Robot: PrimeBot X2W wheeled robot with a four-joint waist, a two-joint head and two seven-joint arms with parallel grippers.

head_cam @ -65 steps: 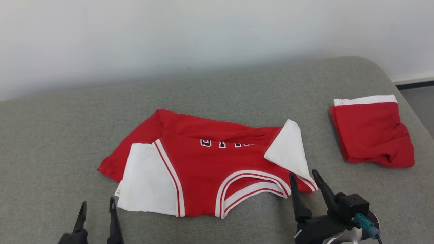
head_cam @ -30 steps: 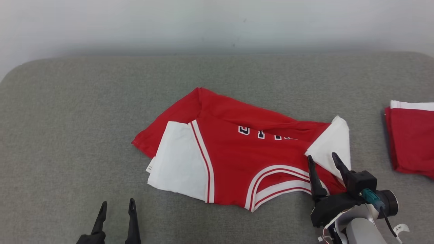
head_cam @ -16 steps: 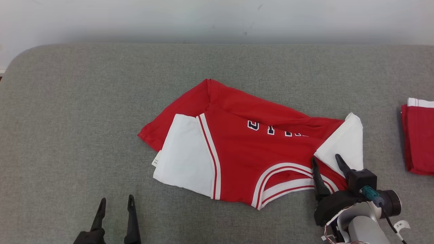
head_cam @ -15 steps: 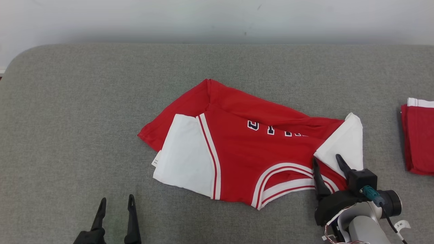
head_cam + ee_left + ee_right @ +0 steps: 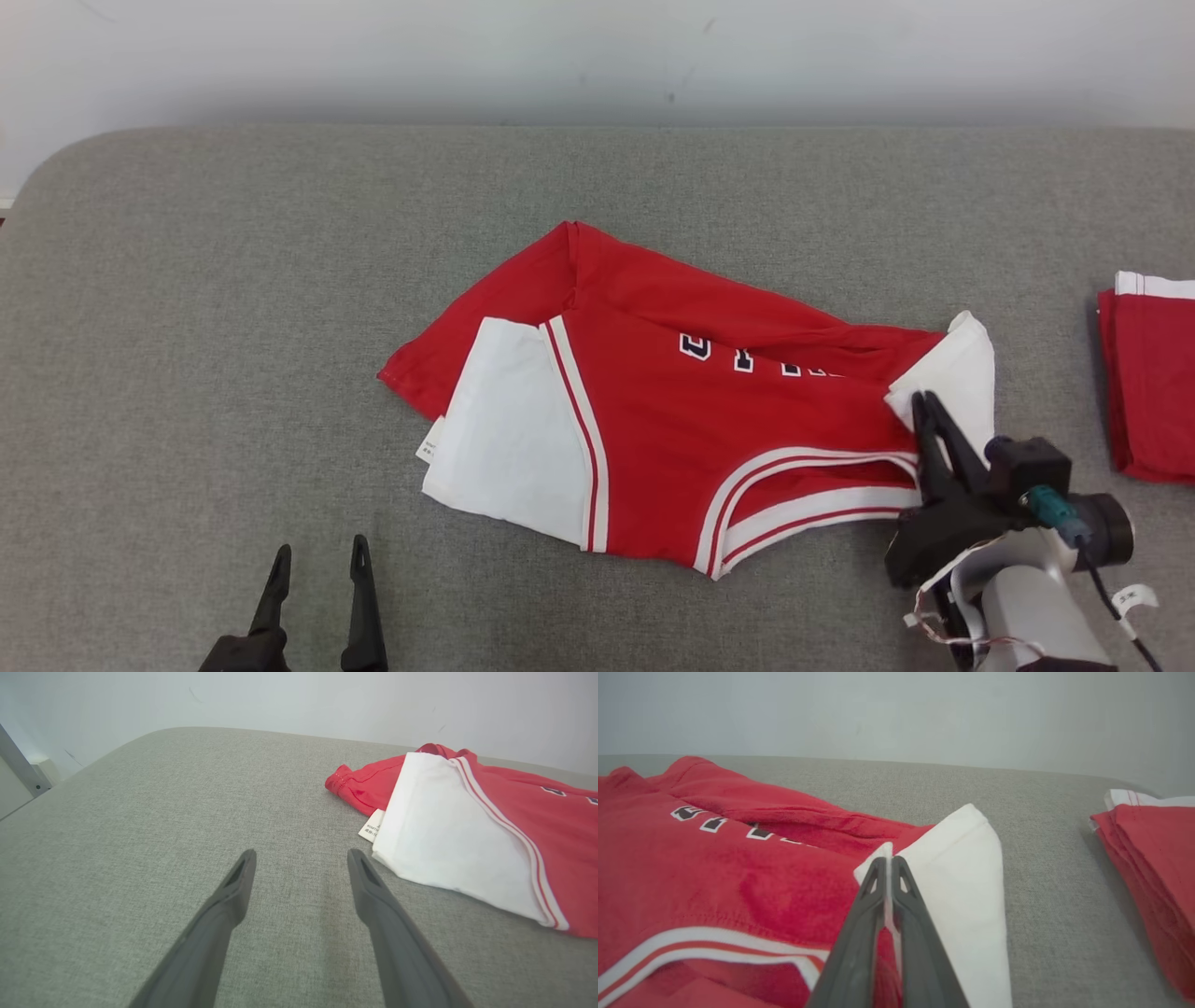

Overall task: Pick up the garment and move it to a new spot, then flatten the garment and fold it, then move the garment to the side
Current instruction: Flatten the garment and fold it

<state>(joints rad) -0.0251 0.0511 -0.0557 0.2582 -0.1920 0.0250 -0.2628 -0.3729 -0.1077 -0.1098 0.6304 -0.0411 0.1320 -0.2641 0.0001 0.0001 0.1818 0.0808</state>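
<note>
The red garment [image 5: 653,420], a jersey with white panels and striped trim, lies rumpled but mostly spread near the middle of the grey padded surface [image 5: 233,327], its dark lettering partly hidden under a fold. The right gripper [image 5: 926,403] sits at the garment's right end, jaws pressed together on the edge of the turned-over white flap [image 5: 957,373]; the right wrist view shows a sliver of white cloth between the fingers. The left gripper [image 5: 317,555] hovers over bare surface near the garment's left white panel [image 5: 504,429], jaws apart and holding nothing. A folded red garment [image 5: 1148,373] lies well apart at the right edge
</note>
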